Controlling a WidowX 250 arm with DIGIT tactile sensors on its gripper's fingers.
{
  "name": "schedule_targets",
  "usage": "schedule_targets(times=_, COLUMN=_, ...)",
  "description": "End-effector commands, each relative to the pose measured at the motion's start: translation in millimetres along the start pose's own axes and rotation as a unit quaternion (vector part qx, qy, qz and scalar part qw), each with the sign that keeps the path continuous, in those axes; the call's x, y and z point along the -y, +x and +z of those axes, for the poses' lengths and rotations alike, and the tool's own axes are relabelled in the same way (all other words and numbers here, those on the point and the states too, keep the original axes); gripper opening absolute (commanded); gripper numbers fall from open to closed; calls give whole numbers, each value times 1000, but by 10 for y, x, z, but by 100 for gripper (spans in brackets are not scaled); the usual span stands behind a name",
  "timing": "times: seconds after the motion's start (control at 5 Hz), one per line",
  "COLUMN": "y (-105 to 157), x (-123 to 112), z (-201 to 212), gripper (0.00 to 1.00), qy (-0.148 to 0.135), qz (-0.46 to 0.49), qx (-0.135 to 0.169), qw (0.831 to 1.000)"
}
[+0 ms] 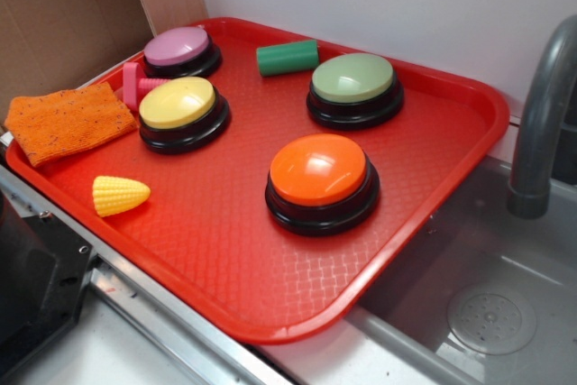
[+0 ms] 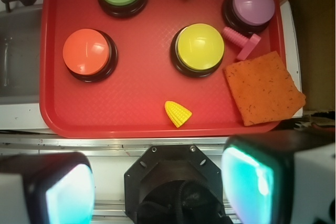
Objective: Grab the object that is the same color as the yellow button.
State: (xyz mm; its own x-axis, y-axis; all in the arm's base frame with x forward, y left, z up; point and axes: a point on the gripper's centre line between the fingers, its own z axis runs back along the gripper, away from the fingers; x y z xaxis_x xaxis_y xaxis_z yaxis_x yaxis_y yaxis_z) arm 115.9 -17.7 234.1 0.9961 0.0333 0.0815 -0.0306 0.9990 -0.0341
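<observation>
The jaws stand wide open, holding nothing, above the near edge of the red tray (image 2: 52, 114). The yellow corn piece (image 2: 177, 113) lies alone on the tray, at about seven o'clock from the yellow button (image 2: 200, 46) and well apart from the orange cloth (image 2: 263, 88).

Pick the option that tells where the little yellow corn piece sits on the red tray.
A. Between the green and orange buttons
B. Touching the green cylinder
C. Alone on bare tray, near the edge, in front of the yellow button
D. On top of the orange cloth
C. The corn piece lies by itself on the red tray close to its edge, apart from the yellow button and the orange cloth.
</observation>
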Motion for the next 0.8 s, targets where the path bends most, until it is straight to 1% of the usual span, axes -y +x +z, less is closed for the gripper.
schedule_targets(times=0.0, y=0, x=0, z=0, gripper=100, qy=0, qz=0, qx=0, qw=1000)
schedule_targets(times=0.2, y=76, x=-26, z=-318, gripper=100, qy=-1, qz=-25, qx=17, qw=1000)
schedule_targets(times=0.4, y=170, x=-48, z=-649, gripper=100, qy=33, qz=-15, qx=14, qw=999)
schedule_targets(times=0.6, y=228, x=-118, z=-1087, gripper=100, qy=55, qz=-32, qx=-19, qw=998)
